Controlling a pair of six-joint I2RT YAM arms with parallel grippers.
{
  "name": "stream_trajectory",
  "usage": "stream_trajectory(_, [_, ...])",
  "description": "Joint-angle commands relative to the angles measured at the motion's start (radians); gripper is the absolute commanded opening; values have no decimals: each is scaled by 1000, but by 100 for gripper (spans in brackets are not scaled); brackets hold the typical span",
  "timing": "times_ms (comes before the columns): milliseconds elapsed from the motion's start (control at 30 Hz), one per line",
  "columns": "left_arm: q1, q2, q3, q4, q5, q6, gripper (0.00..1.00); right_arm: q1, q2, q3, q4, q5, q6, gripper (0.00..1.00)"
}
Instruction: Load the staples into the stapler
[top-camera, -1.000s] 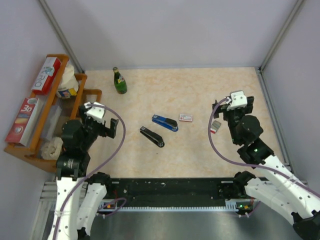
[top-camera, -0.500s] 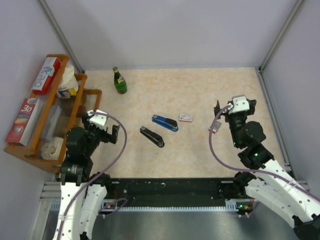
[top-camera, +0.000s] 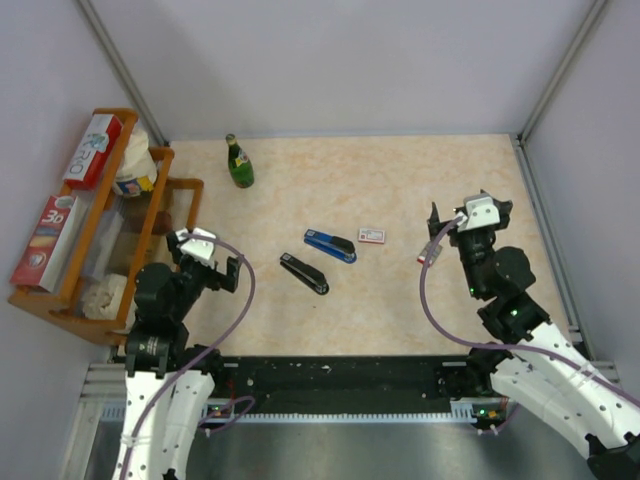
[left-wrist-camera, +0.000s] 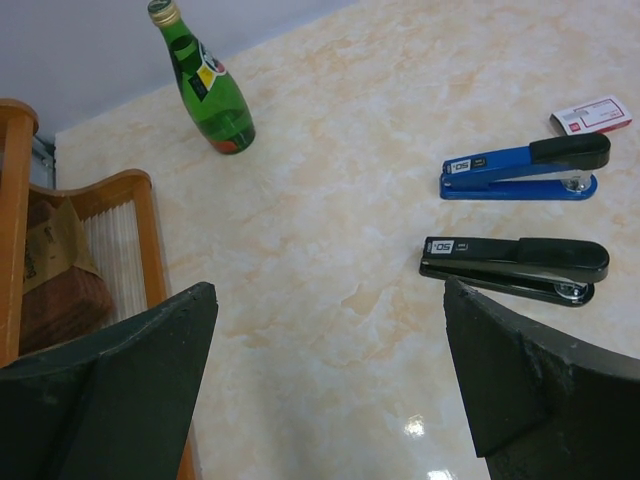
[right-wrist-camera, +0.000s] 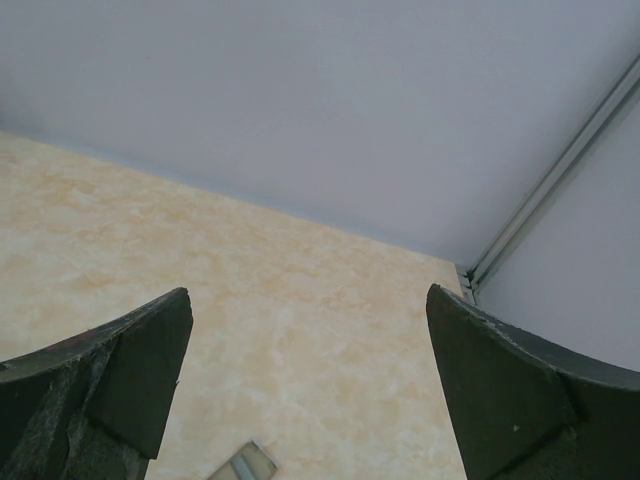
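A blue stapler (top-camera: 330, 245) and a black stapler (top-camera: 304, 273) lie shut in the middle of the table. The staples box (top-camera: 372, 236), white with a red label, lies just right of the blue stapler. Its small grey and red inner tray (top-camera: 430, 253) lies further right, beside my right gripper (top-camera: 460, 222). That gripper is open and empty, above the table. My left gripper (top-camera: 208, 268) is open and empty, left of the black stapler. The left wrist view shows the blue stapler (left-wrist-camera: 520, 170), the black stapler (left-wrist-camera: 515, 268) and the box (left-wrist-camera: 592, 115). The right wrist view shows the tray's corner (right-wrist-camera: 240, 465).
A green glass bottle (top-camera: 239, 163) stands at the back left, also in the left wrist view (left-wrist-camera: 210, 85). A wooden rack (top-camera: 100, 215) holding boxes and packets stands along the left wall. Walls close in the back and right sides.
The left arm has drawn back a little toward the near edge, while the right has hardly moved. Both grippers stayed open. Staplers, box and tray have not moved.
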Motion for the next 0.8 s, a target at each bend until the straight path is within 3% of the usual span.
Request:
stream_trajectory(0, [5, -17, -19, 121, -76, -62, 99, -6, -4, 4, 17, -26, -5, 99])
stream_trajectory(400, [5, -47, -77, 246, -269, -115, 99, -6, -27, -1, 103, 83, -31, 99])
stream_trajectory(567, [5, -48, -90, 264, -280, -119, 99, -6, -33, -18, 200, 160, -72, 99])
stream_trajectory(767, [5, -53, -96, 269, -268, -124, 99, -6, -39, -18, 174, 134, -65, 99])
